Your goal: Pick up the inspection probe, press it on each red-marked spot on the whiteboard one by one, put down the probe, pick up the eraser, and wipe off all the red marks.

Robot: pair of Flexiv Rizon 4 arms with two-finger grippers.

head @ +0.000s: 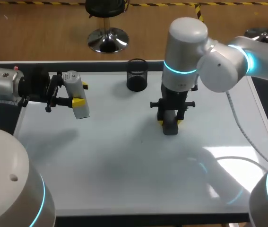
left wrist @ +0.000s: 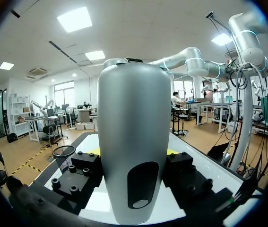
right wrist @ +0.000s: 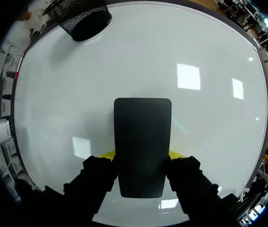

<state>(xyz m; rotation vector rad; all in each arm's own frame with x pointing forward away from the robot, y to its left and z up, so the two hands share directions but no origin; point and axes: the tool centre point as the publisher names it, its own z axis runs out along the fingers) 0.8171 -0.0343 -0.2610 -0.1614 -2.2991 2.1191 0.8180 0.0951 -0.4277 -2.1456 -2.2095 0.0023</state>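
- Head view: the left gripper is clamped across the inspection probe, held in the air well to the left of the mesh cup.
- Left wrist view shows the probe's smooth grey shell between both fingers. It looks rigid, light and slippery, so a mid-body hold suits it.
- The right gripper grasps the eraser by its long sides, pressed flat on the whiteboard, just front-right of the cup.
- The eraser looks like a stiff, light block. Gripping low on its sides should keep it level under wiping pressure.
- No red marks show on the board anywhere around the cup, so the wiping seems nearly finished.
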